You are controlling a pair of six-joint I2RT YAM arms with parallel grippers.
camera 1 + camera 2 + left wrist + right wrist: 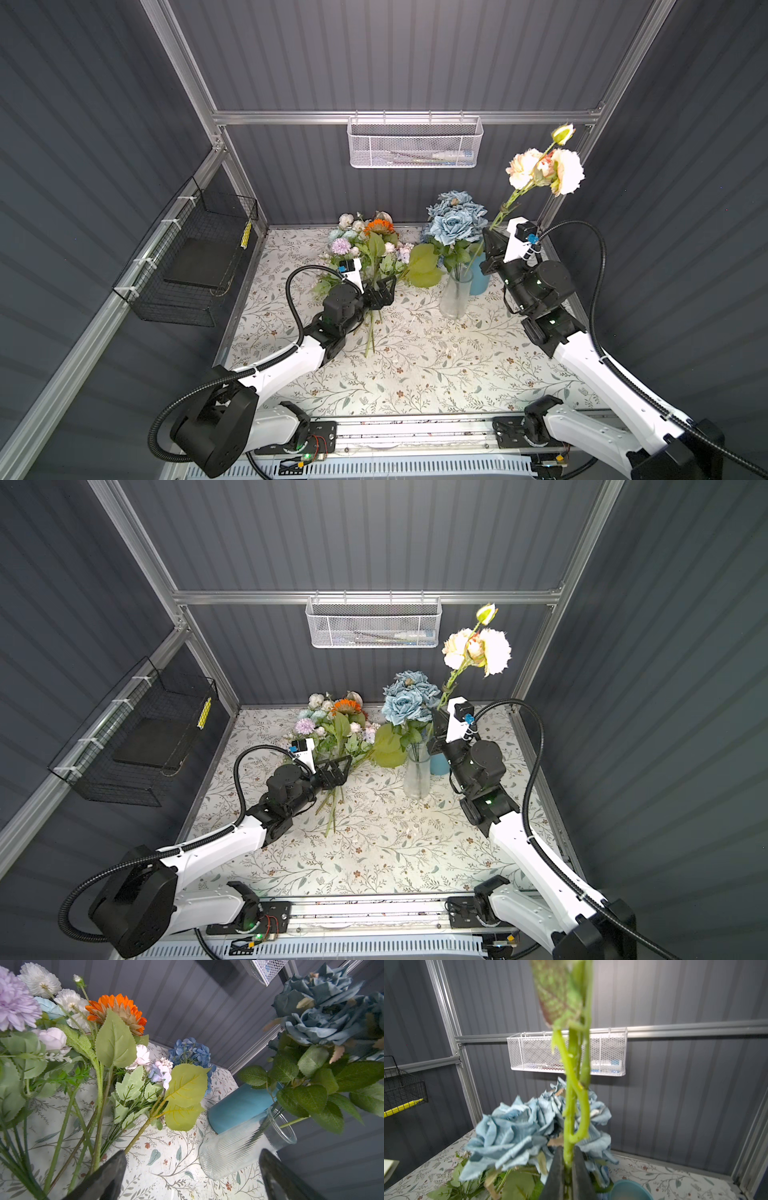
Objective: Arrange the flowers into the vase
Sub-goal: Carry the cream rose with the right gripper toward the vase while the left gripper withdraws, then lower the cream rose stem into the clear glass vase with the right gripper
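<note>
Held high: the right hand (pixel 490 235) is clamped narrow on the green stem of a cream and pale-pink blossom spray (pixel 559 170). The right wrist view shows that stem (pixel 569 1126) pinched between both fingers. The spray stands nearly upright, its blossoms far above the floral-print counter (pixel 415 365). Its lower end points down toward the vases; I cannot tell whether it has entered either.

The clear ribbed glass vase (pixel 456 297) stands upright with a bunch of dusty-blue fabric roses (pixel 453 224) in it. A plain blue cylindrical vase (pixel 482 280) stands just behind it.

The left hand (pixel 385 287) has its jaws wide and holds nothing. It is low over the stems of a loose heap of mixed flowers (pixel 374 249) lying flat near the back wall, among them an orange daisy-like bloom (pixel 116 1012).
</note>
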